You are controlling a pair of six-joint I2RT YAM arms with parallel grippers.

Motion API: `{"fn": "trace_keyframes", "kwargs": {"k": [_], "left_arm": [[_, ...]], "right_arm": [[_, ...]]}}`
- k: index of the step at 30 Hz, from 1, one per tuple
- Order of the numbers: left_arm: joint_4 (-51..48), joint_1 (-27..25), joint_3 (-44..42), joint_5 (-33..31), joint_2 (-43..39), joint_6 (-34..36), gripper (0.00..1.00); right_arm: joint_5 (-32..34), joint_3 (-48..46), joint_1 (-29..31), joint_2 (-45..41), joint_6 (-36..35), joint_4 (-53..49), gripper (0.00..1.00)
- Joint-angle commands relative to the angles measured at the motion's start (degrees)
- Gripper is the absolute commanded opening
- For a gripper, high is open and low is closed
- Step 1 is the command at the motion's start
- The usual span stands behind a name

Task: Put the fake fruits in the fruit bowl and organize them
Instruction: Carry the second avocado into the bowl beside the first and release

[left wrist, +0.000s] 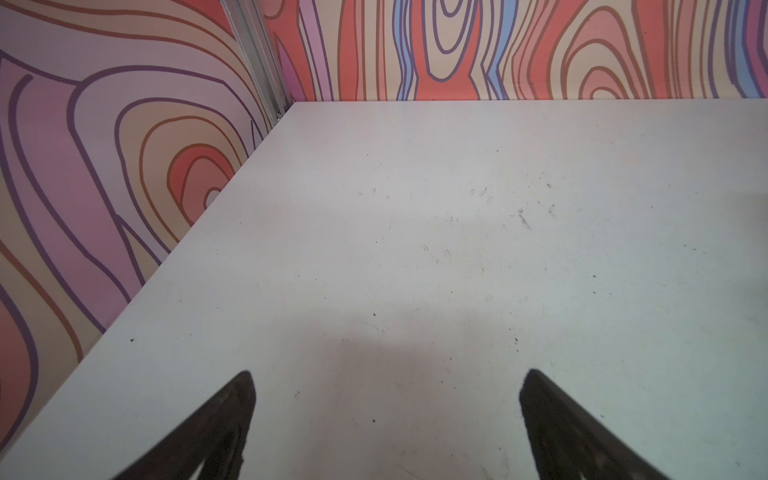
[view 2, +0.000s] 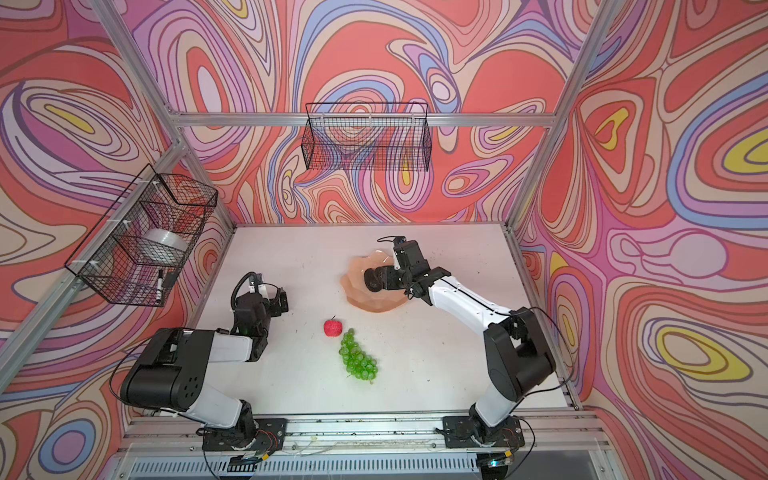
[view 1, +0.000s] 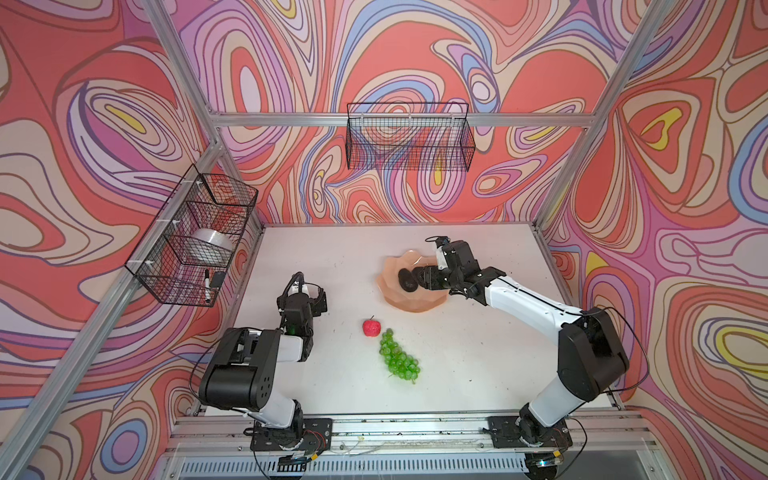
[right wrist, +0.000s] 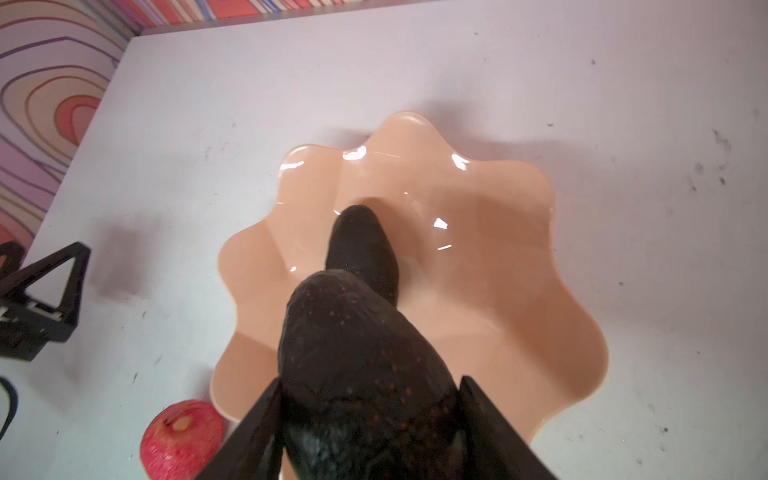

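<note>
The right arm is stretching over the fruit bowl. The right tool is grasping an avocado over the bowl, its long axis pointing toward the bowl's centre. The left tool is hanging released, well apart from the bowl.

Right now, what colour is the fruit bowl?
The fruit bowl is glossy peach-orange, plain with no pattern; it shows best in the right wrist view.

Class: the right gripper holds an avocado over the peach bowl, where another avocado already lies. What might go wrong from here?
1. The right gripper carries the held avocado close over the resting avocado; released here, it may strike that one and roll.
2. The bowl is shallow with a low scalloped rim, so a rolling fruit might escape onto the table.
</note>
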Motion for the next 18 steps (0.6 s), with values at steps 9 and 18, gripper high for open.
{"fn": "trace_keyframes", "kwargs": {"k": [9,18], "left_arm": [[0.5,0.3,0.6,0.0,0.0,-0.2,1.0],[0.4,0.3,0.7,0.0,-0.1,-0.2,1.0]], "right_arm": [[6.9,0.9,0.6,9.2,13.0,9.6,0.32],[8.9,1.3,0.6,12.2,16.7,12.0,0.36]]}}
